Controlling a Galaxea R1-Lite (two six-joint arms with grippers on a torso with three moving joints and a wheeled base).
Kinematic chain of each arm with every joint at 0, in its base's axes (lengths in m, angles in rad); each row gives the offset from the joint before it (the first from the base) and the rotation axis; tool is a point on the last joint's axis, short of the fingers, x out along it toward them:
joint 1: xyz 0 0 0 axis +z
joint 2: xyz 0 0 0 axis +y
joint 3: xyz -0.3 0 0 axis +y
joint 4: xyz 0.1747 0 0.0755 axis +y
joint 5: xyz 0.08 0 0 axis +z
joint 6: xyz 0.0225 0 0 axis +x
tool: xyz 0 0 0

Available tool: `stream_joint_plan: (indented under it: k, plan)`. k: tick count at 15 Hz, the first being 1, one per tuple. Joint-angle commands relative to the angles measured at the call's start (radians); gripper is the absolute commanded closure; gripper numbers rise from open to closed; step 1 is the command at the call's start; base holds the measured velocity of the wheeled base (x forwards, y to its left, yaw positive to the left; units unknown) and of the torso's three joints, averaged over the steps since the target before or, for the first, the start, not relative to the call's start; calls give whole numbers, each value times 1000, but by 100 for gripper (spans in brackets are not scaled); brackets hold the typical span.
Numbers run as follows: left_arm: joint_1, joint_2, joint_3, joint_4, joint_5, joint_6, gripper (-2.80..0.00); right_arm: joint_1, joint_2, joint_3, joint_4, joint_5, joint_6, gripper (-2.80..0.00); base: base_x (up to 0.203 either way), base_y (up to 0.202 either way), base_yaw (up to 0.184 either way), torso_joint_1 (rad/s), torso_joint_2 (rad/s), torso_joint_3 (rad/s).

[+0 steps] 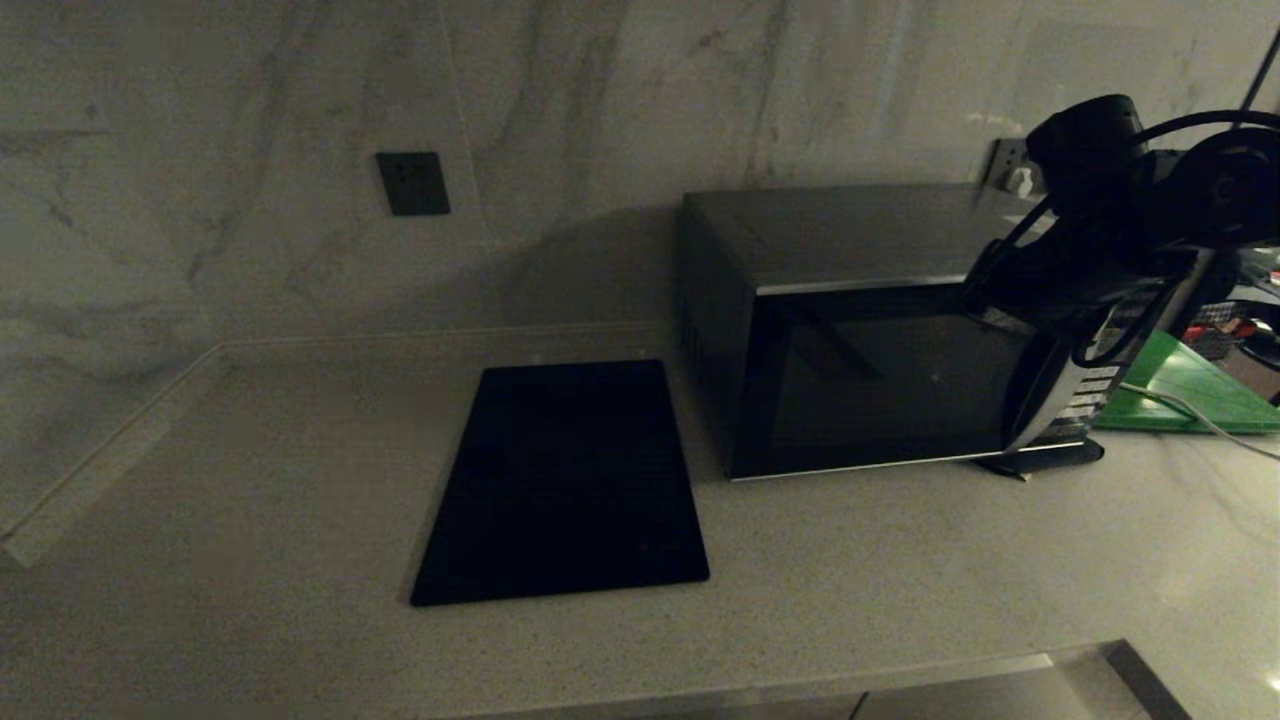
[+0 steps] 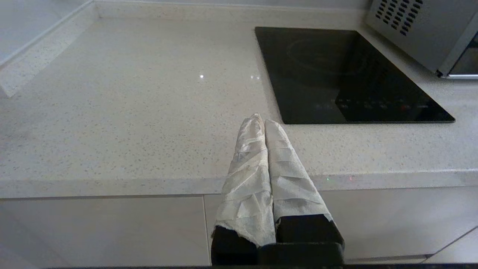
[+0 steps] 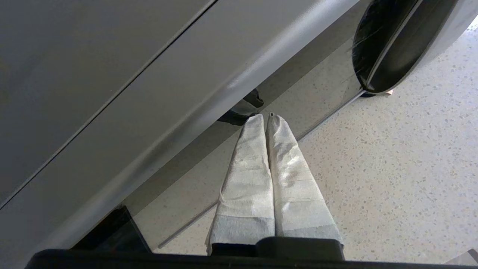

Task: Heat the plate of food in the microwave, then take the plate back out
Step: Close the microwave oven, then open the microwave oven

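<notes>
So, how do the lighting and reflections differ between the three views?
Head view: very dim, the microwave door nearly black. Left wrist view: bright, small glints on the countertop, faint reflections in the cooktop. Right wrist view: bright, the glossy door mirrors the shut right gripper.

**What the views leave out**

The right arm (image 1: 1120, 230) covers the microwave (image 1: 850, 330) at its right front, hiding most of the button panel (image 1: 1095, 385) (only a slice shows). The green board (image 1: 1190, 395) is cut off by the right edge. The dark door glass shows nothing of the microwave's inside.
</notes>
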Motion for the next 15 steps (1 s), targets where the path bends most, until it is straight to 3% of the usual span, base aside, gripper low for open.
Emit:
stream_joint_plan:
  k: [1,8,11,15]
  plan:
    - [1,2,0,-1,1,-1,0,-1,7,0,-3,-1,4,0,0,0,0,0,0,0]
    - [1,2,0,-1,1,-1,0,-19,-156,48,80,-4,-31,0,0,0,0,0,0,0]
    - [1,2,0,-1,1,-1,0,-48,-355,231,101,-5,-145,0,0,0,0,0,0,0]
    - [1,2,0,-1,1,-1,0,-153,-669,509,105,-3,-310,0,0,0,0,0,0,0]
